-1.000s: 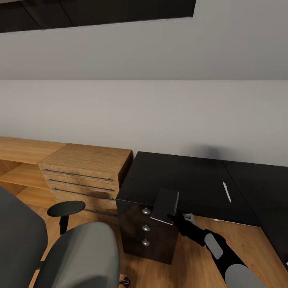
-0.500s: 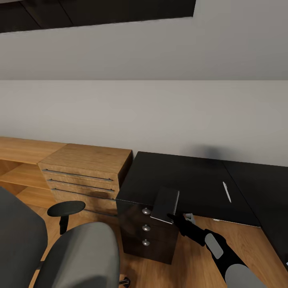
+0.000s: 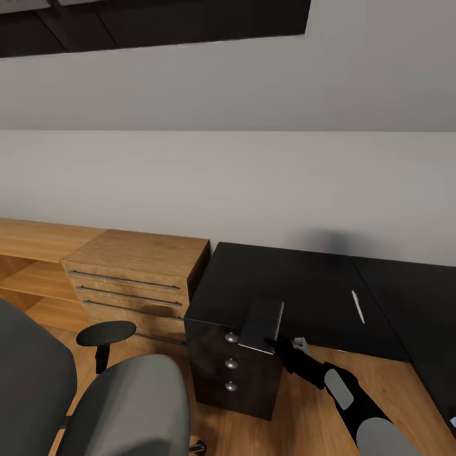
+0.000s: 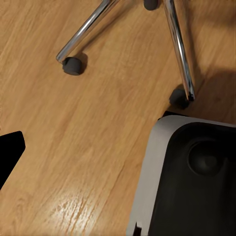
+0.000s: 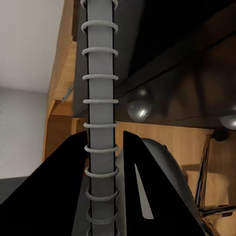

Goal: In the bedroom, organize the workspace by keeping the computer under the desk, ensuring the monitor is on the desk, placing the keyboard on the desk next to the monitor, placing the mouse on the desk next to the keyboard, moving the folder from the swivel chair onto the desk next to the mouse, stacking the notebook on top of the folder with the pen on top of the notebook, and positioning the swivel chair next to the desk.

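The chair [image 3: 120, 405] stands nearest. The right pincer [image 3: 277, 344] grips a spiral notebook [image 3: 261, 325] over the black table's [image 3: 297, 285] front edge, above closed drawers [image 3: 232, 362]. A pen [image 3: 358, 306] lies farther back. The left pincer's state cannot be told.

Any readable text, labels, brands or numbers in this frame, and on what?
None. The spiral-bound notebook held by the right gripper, the desk, the pen, the wooden cabinet and the swivel chair carry no visible writing.

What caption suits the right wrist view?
Right gripper fingers clamp the spiral-bound notebook beside the desk's drawer knobs.
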Controlling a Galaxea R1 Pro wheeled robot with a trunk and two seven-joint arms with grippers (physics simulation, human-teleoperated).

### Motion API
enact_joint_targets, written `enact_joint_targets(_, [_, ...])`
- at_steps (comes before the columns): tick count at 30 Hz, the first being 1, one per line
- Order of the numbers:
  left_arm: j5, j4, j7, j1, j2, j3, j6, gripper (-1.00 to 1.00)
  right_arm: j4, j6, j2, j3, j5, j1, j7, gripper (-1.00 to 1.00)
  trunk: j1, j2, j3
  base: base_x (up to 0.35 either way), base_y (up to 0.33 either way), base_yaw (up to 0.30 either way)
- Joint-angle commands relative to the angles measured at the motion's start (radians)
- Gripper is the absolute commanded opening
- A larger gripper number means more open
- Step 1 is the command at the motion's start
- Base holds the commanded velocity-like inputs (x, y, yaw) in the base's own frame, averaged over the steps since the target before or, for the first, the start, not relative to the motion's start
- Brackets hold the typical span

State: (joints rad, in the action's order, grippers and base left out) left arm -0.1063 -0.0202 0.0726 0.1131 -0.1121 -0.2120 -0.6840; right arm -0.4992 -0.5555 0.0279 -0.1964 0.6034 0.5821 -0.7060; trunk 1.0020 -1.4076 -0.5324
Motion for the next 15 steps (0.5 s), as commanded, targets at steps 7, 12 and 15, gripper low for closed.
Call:
enact_joint_targets(7, [-0.010,-0.001,0.007,0.000,0.000,-0.001,0.000,1.00,-0.009,-0.035,0.001,-0.002,0.001,0.001,-0.001,-1.00,-0.027,0.049,0.021,0.000,0.000,0.000])
enact_joint_targets(12, [-0.010,-0.001,0.007,0.000,0.000,-0.001,0.001,1.00,-0.088,-0.123,0.004,0.000,-0.009,0.000,0.001,-1.00,-0.046,0.084,0.037,0.000,0.000,0.000])
enact_joint_targets(15, [-0.010,-0.001,0.007,0.000,0.000,-0.001,0.001,1.00,-0.112,-0.141,0.015,0.000,-0.013,-0.001,0.001,-1.00,-0.058,0.105,0.046,0.000,0.000,0.000])
